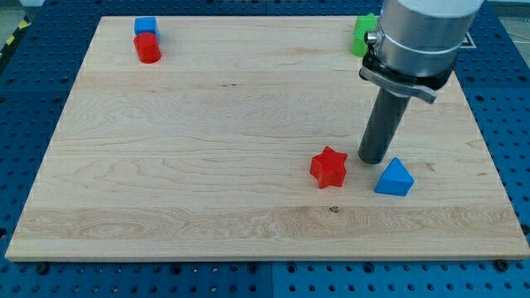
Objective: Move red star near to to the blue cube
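The red star (329,167) lies on the wooden board (207,149), right of centre toward the view's bottom. The blue cube (146,26) sits at the view's top left, with a red cylinder (148,48) touching it just below. My tip (374,157) rests on the board just right of the red star, a small gap apart, and just above-left of a blue triangular block (394,178).
A green block (362,35) stands at the view's top right edge of the board, partly hidden behind the arm's grey housing (414,41). The board lies on a blue perforated table (25,99).
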Available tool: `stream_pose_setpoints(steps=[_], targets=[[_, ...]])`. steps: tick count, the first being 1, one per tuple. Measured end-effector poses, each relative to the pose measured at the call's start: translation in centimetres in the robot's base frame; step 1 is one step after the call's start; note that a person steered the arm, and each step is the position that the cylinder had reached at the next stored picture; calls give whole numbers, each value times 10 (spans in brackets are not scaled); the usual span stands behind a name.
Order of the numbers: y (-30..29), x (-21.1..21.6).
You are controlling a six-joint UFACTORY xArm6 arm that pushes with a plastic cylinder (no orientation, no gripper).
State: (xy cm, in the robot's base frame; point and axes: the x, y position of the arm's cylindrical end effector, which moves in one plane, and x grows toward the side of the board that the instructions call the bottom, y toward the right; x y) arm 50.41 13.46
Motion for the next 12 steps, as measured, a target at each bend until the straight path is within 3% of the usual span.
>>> stream_pose_setpoints(steps=[3,6,8,10,11,12], targets=[[-17,39],[-149,-87],[-104,-67],[-86,18],[-107,36],[-135,-8]])
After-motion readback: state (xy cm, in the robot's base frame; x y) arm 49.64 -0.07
